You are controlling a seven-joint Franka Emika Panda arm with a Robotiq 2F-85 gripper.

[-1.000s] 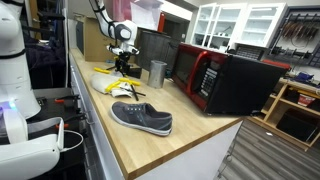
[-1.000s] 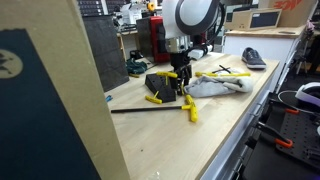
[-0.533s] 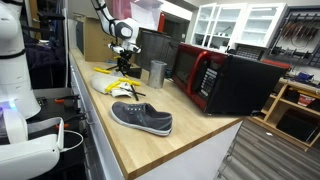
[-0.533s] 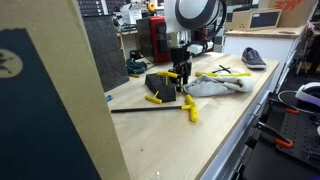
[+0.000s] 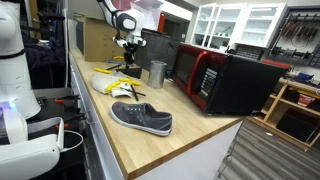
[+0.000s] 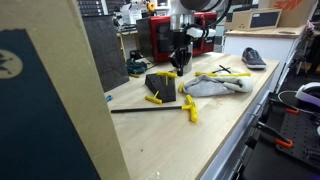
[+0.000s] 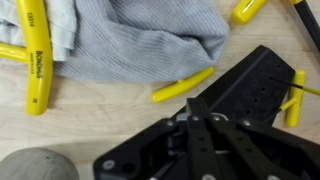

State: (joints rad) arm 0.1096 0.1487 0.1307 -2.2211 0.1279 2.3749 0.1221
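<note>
Wrist view, left to right: yellow T-handle hex keys point(image 7: 32, 60) with glossy plastic grips, partly on a soft ribbed grey cloth point(image 7: 140, 40). Next, one more yellow handle point(image 7: 185, 86), then the matte black holder block point(image 7: 255, 85), drilled with holes, on the wood table point(image 6: 230, 125). Fingers point(image 6: 181, 60) have lifted in the last second and now hang beside the block. Closed or gripping: closed.

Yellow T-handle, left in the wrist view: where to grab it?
Probably best to take the yellow T-handle on the lower half of its long bar, from straight above, closing across it. It juts out over the bare counter there; higher up the grey cloth crowds it.
</note>
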